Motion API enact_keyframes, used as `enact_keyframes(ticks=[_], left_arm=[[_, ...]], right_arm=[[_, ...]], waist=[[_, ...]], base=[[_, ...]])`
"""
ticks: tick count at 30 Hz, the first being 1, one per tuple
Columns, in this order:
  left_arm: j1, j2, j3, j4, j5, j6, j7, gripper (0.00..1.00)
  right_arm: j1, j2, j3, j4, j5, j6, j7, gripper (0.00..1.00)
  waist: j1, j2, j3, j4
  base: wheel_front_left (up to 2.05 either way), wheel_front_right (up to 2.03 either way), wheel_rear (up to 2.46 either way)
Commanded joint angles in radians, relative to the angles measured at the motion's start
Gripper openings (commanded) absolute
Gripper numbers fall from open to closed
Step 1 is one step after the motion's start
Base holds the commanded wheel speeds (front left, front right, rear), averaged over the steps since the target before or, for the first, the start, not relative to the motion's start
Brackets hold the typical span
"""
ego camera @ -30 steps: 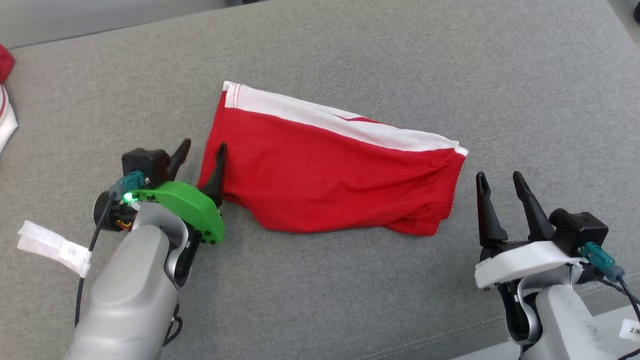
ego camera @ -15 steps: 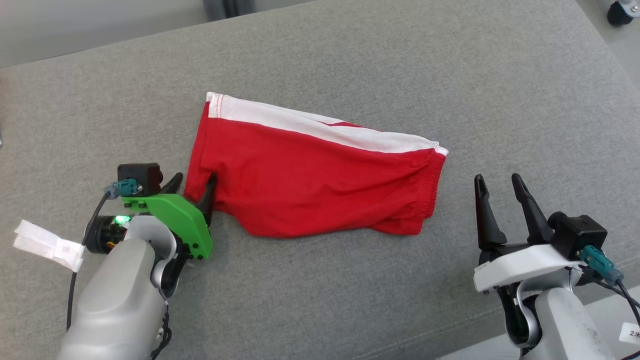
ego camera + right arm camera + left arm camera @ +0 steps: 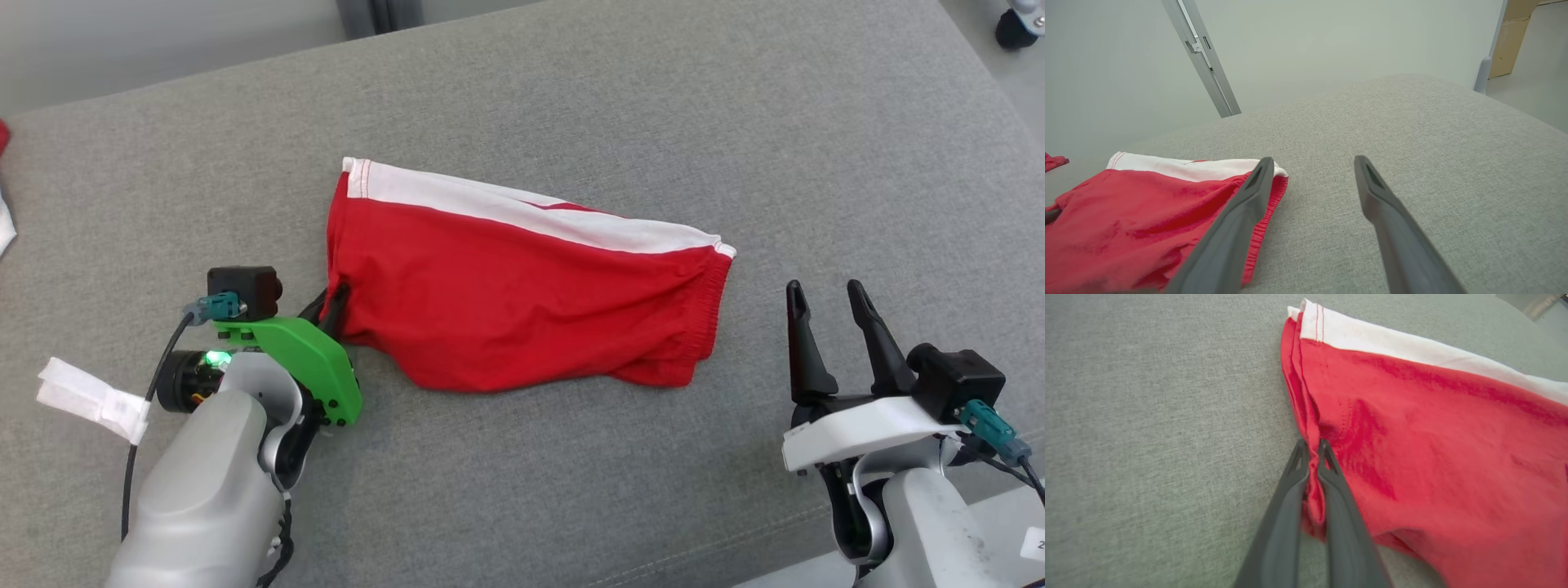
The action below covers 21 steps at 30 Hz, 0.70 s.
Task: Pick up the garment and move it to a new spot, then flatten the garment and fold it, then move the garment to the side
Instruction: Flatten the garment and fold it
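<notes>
Your left gripper (image 3: 1312,448) pinches only a thin edge of the shorts (image 3: 522,310); it may slip in lifting. Your right gripper (image 3: 826,296) is spread.

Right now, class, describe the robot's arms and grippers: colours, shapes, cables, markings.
Both forearms are pale grey. The left gripper has a green bracket, a white tag on its black cable; the right gripper has a white bracket. Each has two dark tapering fingers and a teal plug.
</notes>
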Motion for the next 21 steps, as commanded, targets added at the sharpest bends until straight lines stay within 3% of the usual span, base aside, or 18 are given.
enact_keyframes(ticks=[1, 8, 21], left_arm=[[0.022, 0.002, -0.003, -0.009, -0.001, -0.004, -0.012, 0.00], [0.100, -0.001, 0.007, -0.072, -0.024, 0.005, -0.063, 0.00], [0.366, -0.015, 0.052, -0.225, -0.104, 0.077, -0.123, 0.00]], right_arm=[[0.016, -0.003, -0.006, -0.005, -0.006, -0.001, -0.003, 1.00], [0.036, -0.003, -0.046, 0.001, -0.032, -0.001, -0.003, 1.00], [0.058, -0.003, -0.056, 0.022, -0.061, -0.001, -0.003, 1.00]], waist=[[0.0000, 0.0000, -0.023, 0.024], [0.0000, 0.0000, -0.076, 0.091], [0.0000, 0.0000, -0.130, 0.161]], base=[[0.00, 0.00, 0.00], [0.00, 0.00, 0.00], [0.00, 0.00, 0.00]])
